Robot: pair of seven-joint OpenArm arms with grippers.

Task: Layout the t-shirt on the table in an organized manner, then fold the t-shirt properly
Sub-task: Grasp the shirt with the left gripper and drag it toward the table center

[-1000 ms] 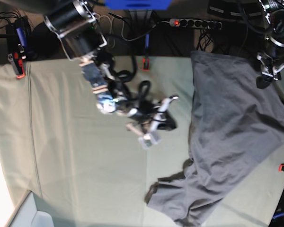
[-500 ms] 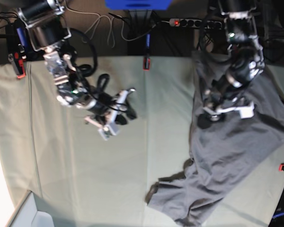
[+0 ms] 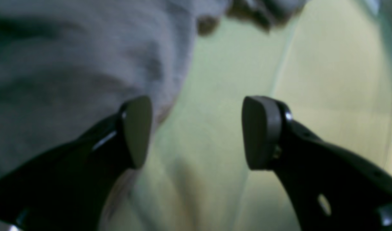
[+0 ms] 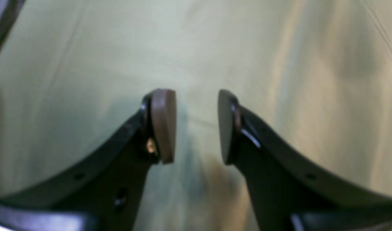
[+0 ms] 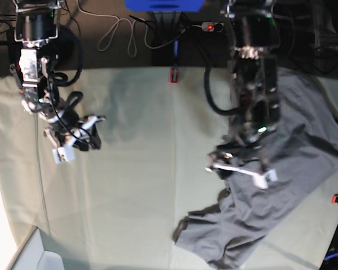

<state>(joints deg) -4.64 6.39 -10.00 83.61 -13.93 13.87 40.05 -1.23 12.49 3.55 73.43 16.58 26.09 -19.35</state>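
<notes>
t-shirt (image 5: 287, 169) on table (image 5: 141, 185) — right side

dark grey t-shirt (image 5: 293, 163), pale green table (image 5: 146, 169)

green-draped table (image 5: 129, 185), crumpled grey t-shirt (image 5: 293, 163), seemingly unfolded

Two black arms with silver joint rings and looped black cables. Left gripper (image 3: 196, 131): curved glossy black fingers, dull grey-brown oval pads (image 3: 261, 131). Right gripper (image 4: 196, 126): same build, small brass screw visible.
</notes>
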